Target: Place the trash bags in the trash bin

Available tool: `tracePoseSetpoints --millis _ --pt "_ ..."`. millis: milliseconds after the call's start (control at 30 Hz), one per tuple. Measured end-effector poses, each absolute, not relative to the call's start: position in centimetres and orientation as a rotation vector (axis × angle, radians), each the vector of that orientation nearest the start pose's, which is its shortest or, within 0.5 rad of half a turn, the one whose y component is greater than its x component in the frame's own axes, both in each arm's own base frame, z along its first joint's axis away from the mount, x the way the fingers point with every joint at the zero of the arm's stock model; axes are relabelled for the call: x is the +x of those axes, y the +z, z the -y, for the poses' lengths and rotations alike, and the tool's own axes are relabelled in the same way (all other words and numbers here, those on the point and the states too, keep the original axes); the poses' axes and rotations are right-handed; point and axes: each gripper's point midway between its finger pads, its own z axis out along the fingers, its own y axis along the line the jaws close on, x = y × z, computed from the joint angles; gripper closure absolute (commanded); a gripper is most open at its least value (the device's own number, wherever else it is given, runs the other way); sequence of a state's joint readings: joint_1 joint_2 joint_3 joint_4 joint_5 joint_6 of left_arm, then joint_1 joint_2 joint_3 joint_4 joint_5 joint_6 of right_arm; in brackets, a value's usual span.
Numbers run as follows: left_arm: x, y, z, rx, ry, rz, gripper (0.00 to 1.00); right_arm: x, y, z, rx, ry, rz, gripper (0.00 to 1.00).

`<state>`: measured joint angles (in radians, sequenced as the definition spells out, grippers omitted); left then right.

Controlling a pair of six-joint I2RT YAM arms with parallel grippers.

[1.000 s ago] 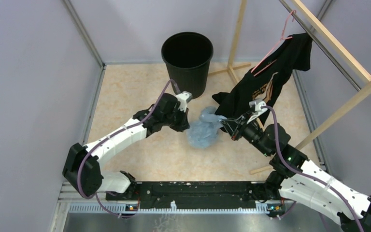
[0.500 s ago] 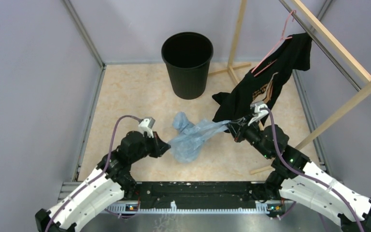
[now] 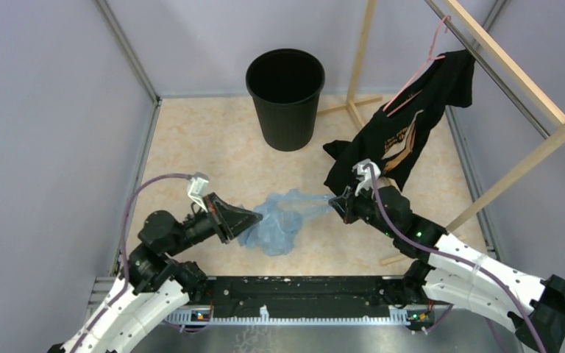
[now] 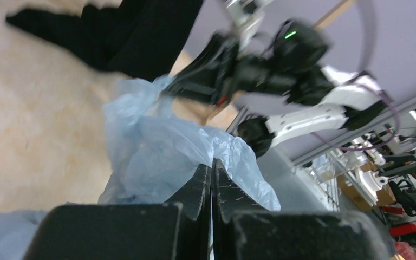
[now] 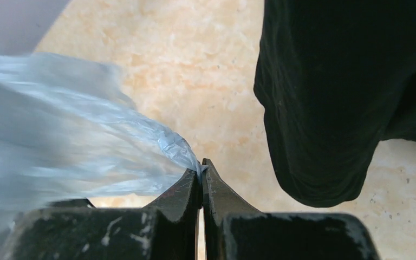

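A crumpled pale-blue trash bag (image 3: 278, 222) hangs stretched between my two grippers above the floor's middle. My left gripper (image 3: 256, 216) is shut on the bag's left side; in the left wrist view the bag (image 4: 157, 157) bulges past the closed jaws (image 4: 212, 165). My right gripper (image 3: 334, 201) is shut on a thin twisted corner of the bag (image 5: 181, 149), its tips (image 5: 201, 167) pinched together. The black round trash bin (image 3: 285, 95) stands upright at the back centre, well beyond both grippers, and looks dark inside.
A black T-shirt (image 3: 404, 125) hangs on a pink hanger from a wooden rack (image 3: 515, 81) at the right, its hem close behind my right gripper (image 5: 330, 108). Grey walls bound the beige floor (image 3: 199, 147) on the left and back.
My left arm has drawn back toward the near left, pulling the bag with it. My right gripper shifted down. The bag now sits lower and closer to the arm bases.
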<state>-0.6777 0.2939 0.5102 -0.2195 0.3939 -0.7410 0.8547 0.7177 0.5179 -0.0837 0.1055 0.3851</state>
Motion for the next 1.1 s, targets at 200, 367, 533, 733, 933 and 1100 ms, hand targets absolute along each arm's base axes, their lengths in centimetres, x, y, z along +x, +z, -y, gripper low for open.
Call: tracePoseSetpoints --millis 200,367,533,733,933,1100 --pt "9.7 37.5 19.4 0.335 -1.385 -1.523 1.00 21.1 16.9 -23.0 -0.345 0.699 -1.968 1.00" --pt "9.7 38.5 19.2 0.319 -1.378 -1.545 1.00 22.0 18.5 -23.5 -0.300 0.716 -1.926 1.00" --pt "10.5 38.0 19.6 0.279 -1.375 -1.587 1.00 21.5 17.4 -24.2 -0.369 0.730 -1.957 0.74" --pt "14.1 34.2 19.8 0.104 -1.256 -1.789 1.00 19.7 16.0 -24.5 -0.564 0.716 -2.035 0.30" --pt "16.6 29.8 20.3 -0.039 -1.146 -1.990 1.00 18.0 20.4 -25.7 -0.723 0.790 -1.945 0.13" --pt "16.9 28.7 20.6 -0.087 -1.148 -2.036 1.00 13.7 23.3 -29.4 -0.905 0.996 -1.790 0.08"
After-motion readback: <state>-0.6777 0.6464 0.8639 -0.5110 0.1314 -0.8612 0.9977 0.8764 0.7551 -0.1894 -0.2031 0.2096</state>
